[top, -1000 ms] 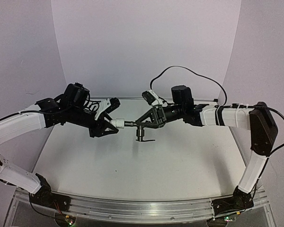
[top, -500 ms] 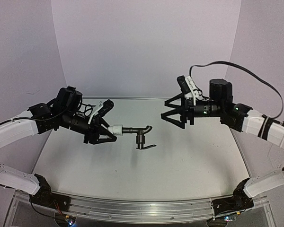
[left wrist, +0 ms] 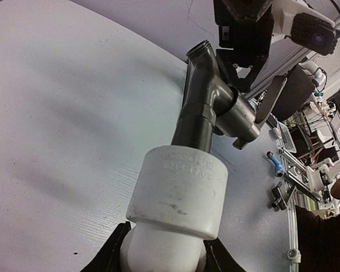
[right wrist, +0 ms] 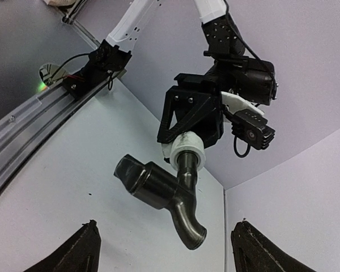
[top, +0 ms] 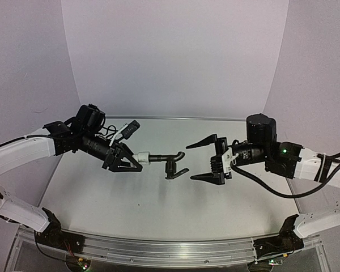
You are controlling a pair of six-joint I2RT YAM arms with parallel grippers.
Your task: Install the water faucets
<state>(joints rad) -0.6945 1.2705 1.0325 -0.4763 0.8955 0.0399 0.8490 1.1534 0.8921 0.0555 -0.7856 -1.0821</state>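
The water faucet point(top: 171, 161), a small dark grey tap, sticks out sideways above the table with its stem seated in a white pipe fitting point(top: 141, 158). My left gripper point(top: 137, 160) is shut on that fitting. In the left wrist view the fitting point(left wrist: 178, 192) fills the space between my jaws, with the faucet point(left wrist: 207, 96) beyond it. My right gripper point(top: 191, 162) stands open just right of the faucet, touching nothing. In the right wrist view, the faucet point(right wrist: 164, 192) hangs ahead between my spread fingertips point(right wrist: 82, 249), its bent spout pointing at the camera.
The white table point(top: 130, 209) lies below both arms, with purple walls behind and at the sides. An aluminium rail point(top: 158, 249) runs along the near edge. The right arm's black cable point(top: 272, 192) loops low over the table.
My right gripper has let go of the faucet, drawn back to the right, then come back higher and turned, open in front of it. The left arm still holds the fitting, a little higher.
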